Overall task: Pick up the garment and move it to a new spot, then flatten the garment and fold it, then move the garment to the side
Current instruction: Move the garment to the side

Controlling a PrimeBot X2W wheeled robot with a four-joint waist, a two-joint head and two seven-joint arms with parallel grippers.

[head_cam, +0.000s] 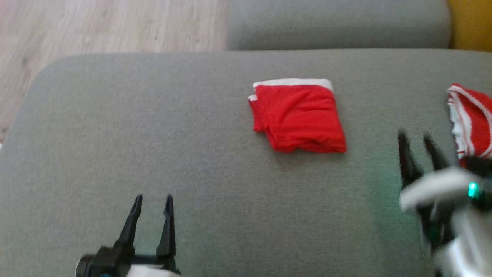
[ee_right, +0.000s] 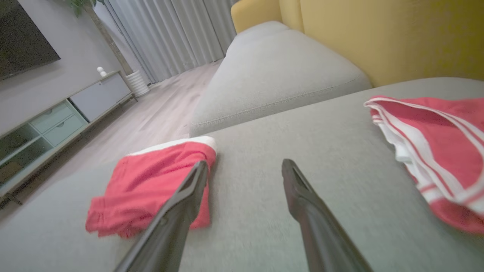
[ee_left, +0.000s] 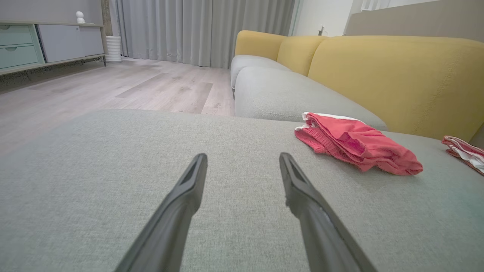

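Observation:
A folded red garment (head_cam: 298,115) with a white band along its far edge lies on the grey sofa cushion (head_cam: 153,134), right of the middle. It also shows in the left wrist view (ee_left: 355,141) and the right wrist view (ee_right: 147,185). My left gripper (head_cam: 152,200) stands open near the front left, well apart from the garment, nothing between its fingers (ee_left: 189,189). My right gripper (head_cam: 417,140) is open to the right of the garment, blurred, holding nothing; its left finger (ee_right: 189,192) overlaps the garment's edge in the right wrist view.
A second red garment with white stripes (head_cam: 471,119) lies at the cushion's right edge, close to my right gripper. Another grey cushion (head_cam: 338,23) and yellow backrests (ee_left: 397,75) stand behind. Wooden floor (head_cam: 96,27) lies beyond the cushion's left end.

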